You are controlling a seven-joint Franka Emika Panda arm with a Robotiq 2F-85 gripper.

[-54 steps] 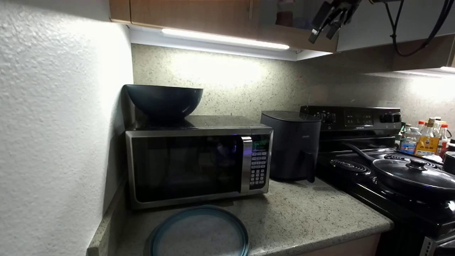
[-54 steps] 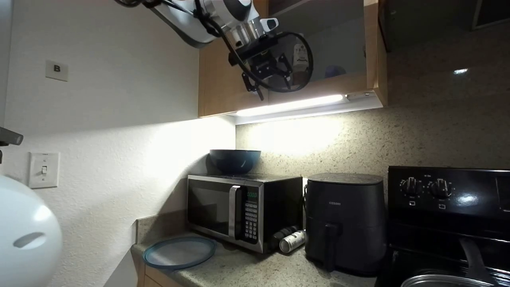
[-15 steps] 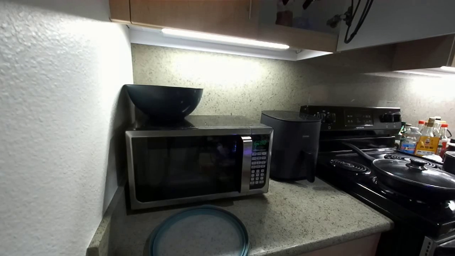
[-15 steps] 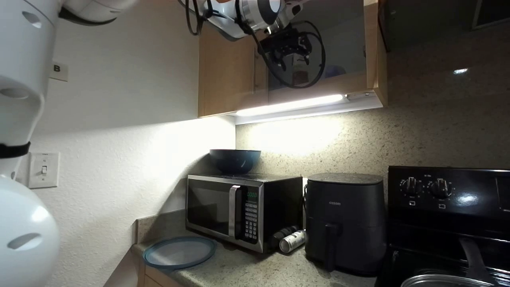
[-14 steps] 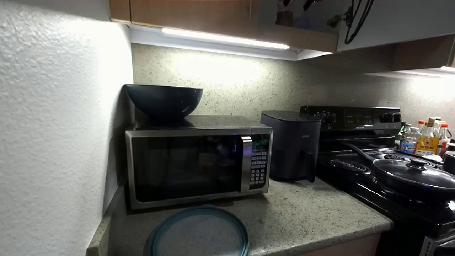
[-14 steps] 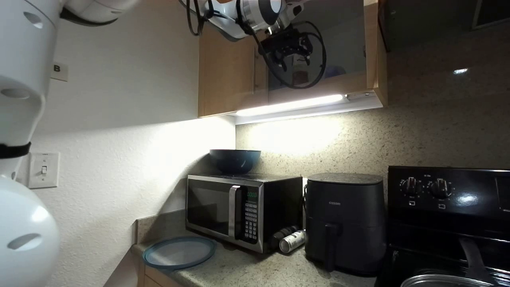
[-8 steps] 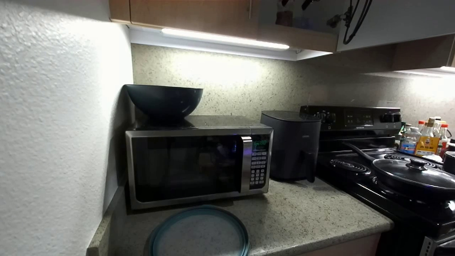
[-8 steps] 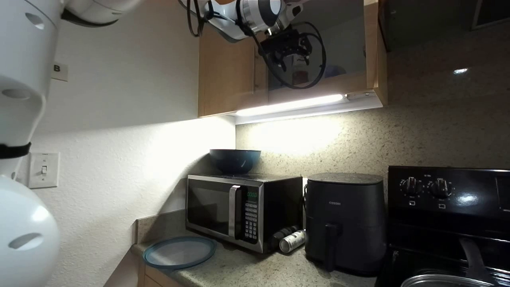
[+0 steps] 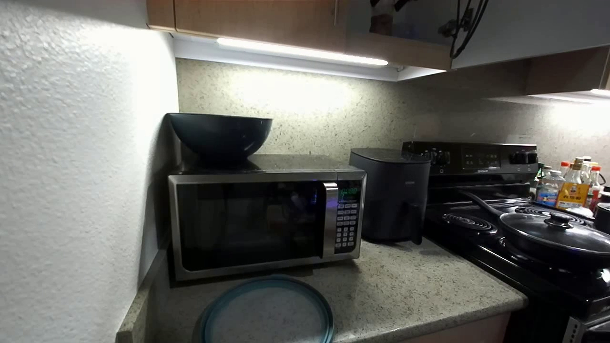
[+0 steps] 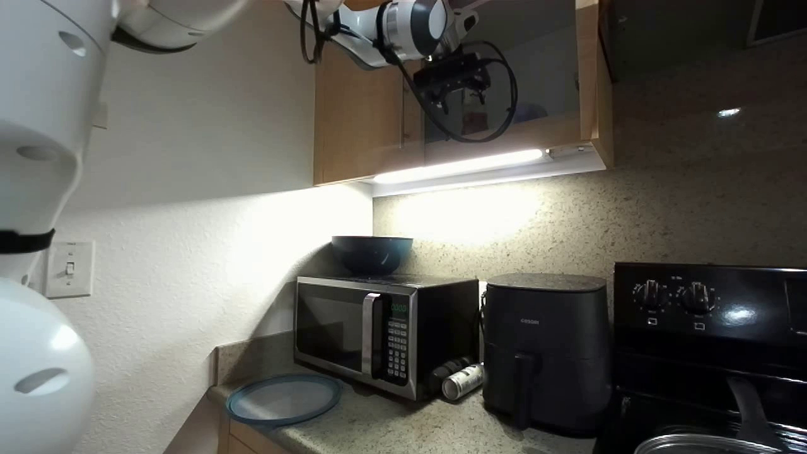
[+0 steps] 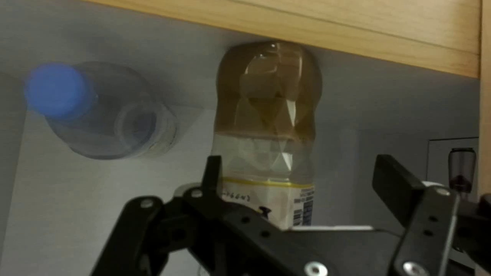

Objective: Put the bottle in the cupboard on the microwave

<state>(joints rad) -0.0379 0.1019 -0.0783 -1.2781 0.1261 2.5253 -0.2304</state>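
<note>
Gripper point(image 11: 299, 172): your jaws stand wide apart; contact with the bottle point(image 11: 266, 111) you cannot judge.
Bottle: upright inside the cupboard point(image 10: 372, 126), eleven o'clock from your gripper in the wrist view.
Blue-capped bottle point(image 11: 103, 115): nine o'clock of that bottle there.
Microwave point(image 9: 257, 221): six o'clock from the cupboard in an exterior view, bowl point(image 9: 219, 137) on top.

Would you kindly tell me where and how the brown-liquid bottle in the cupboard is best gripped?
I would grip the bottle around its label, coming from the open front of the cupboard and squeezing side to side. It stands upright, and the label band looks straighter than the bulging, faceted lower body; the open hand seems wide enough.
</note>
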